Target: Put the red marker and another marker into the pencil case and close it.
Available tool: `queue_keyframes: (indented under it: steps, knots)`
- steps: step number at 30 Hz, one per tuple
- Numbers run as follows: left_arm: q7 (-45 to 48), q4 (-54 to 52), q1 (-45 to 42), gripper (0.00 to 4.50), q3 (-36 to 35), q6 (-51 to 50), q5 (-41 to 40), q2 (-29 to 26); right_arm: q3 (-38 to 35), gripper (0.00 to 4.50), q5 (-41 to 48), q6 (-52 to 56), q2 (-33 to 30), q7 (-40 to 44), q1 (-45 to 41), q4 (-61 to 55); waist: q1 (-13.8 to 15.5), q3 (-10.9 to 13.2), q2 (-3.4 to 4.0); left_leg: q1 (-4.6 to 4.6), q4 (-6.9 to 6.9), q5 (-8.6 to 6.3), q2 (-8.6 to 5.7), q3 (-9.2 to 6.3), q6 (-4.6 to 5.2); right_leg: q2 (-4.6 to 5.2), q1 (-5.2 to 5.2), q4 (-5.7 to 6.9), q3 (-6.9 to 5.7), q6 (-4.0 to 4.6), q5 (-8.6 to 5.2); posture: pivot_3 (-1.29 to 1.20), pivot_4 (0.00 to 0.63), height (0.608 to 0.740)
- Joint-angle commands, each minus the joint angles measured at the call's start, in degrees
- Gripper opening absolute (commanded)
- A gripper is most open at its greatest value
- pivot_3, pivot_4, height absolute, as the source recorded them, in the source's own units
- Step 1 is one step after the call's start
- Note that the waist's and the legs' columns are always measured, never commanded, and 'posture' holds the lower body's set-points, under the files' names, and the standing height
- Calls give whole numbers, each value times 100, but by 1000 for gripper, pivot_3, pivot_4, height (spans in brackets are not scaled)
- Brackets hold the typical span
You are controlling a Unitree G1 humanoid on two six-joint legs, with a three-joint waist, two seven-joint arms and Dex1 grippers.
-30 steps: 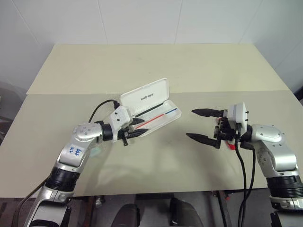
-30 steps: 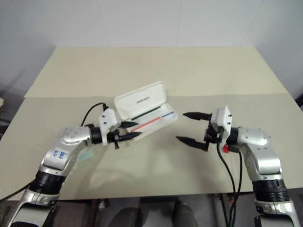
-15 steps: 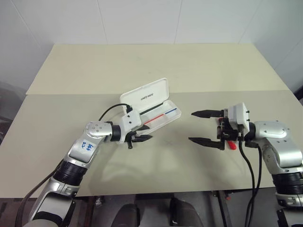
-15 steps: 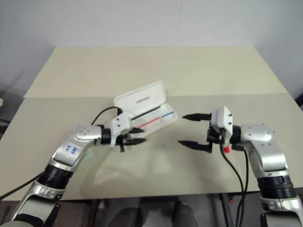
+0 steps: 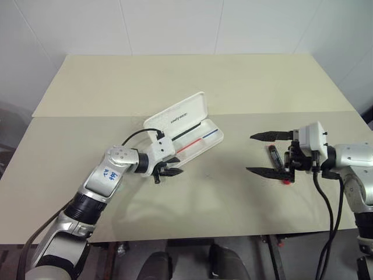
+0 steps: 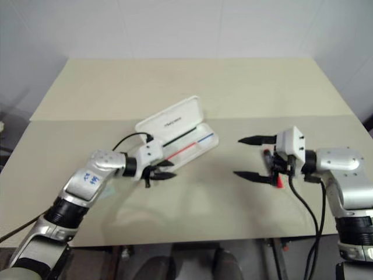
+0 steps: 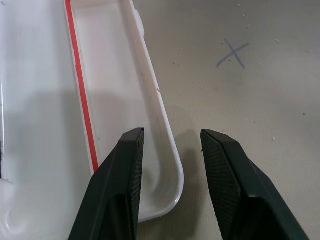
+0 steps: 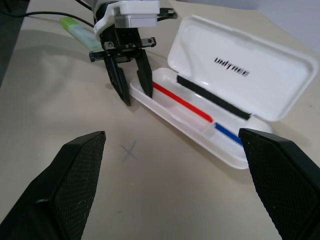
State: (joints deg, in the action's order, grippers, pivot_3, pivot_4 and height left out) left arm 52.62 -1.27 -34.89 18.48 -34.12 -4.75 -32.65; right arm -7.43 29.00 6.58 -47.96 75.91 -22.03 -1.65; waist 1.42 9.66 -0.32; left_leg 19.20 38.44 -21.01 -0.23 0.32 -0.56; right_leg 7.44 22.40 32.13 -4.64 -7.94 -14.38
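Mid-table sits the flat white hard-plastic pencil case (image 5: 185,131), lid up, red-blue stripe inside. Left gripper (image 5: 169,168) part-open, its fingers (image 7: 122,180) straddling the tray's near wall. Stubby red marker (image 5: 273,157) lies half hidden behind the wide-open, empty right gripper (image 5: 263,154). Light-green marker (image 8: 77,28) cut off behind left arm.

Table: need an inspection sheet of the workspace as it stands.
Surface: beige table, pen X drawn on it.
Job's things: case open, no markers in its tray; red marker on the table under the right gripper; green marker on the table by the left arm.
Clutter: nothing seen.
Grippers: left gripper open, straddling the case's near wall; right gripper open, empty.
Cables: black cable looped at left wrist; black cables hang from right arm.
Surroundings: white wall.
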Motion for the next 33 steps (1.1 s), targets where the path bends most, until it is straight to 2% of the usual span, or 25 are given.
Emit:
queue_keyframes:
  steps: [1, 2, 3, 6, 8, 14, 24, 33]
  knots:
    - [100, 264, -98, 1875, 267, -175, 186, 4, -249, 4500, 117, -17, -130, 28, -173, -74, -1, 0, 0, 0, 2, 0, 0, 0, 0, 0, 0, 2, 0, 0, 0, 0, 150, 740]
    - [81, 306, -149, 1516, 294, -186, 203, 51, -255, 4500, 127, -10, -137, 13, -195, -100, 0, 0, 0, 0, 4, 0, 0, 0, 0, 0, 0, 3, 1, 0, 0, 0, 150, 740]
    - [67, 349, -193, 1352, 311, -194, 210, 97, -260, 4500, 136, -3, -140, 3, -214, -120, -1, 0, -1, 0, 5, 0, 0, 0, 0, 0, 0, 4, 1, 0, 0, 0, 150, 740]
    - [53, 442, -263, 327, 339, -168, 240, 177, -260, 4500, 140, 0, -139, -8, -249, -139, 16, -2, -1, 0, 9, 0, 0, 0, 0, 1, -1, 5, 2, 0, 0, 0, 150, 740]
    - [90, 452, -280, 14, 396, -134, 249, 234, -273, 4500, 154, 19, -152, -24, -273, -182, 61, -2, 0, 3, 22, 0, 0, -6, 0, 2, -6, 8, -1, 0, 0, 0, 150, 740]
    - [274, 381, -209, 14, 519, -18, 243, 334, -281, 4500, 156, 36, -197, -25, -362, -142, 81, -5, -2, -2, 49, -4, -2, -11, 7, 4, -22, 17, 0, 2, 6, 0, 150, 740]
    - [1323, -236, -75, 14, 645, 185, -180, 225, -185, 4500, 119, 47, -158, -5, -454, -25, 83, -6, 1, 13, 48, -29, -7, -7, 41, 8, -2, 20, -3, 2, 6, 0, 150, 740]
    - [1428, -511, -142, 14, 856, 42, 2, 158, -169, 4500, 138, 173, -126, -36, -361, -156, 113, -6, 1, 20, 63, -73, -4, 10, 59, 40, -3, 17, -123, 1, 6, 0, 150, 740]
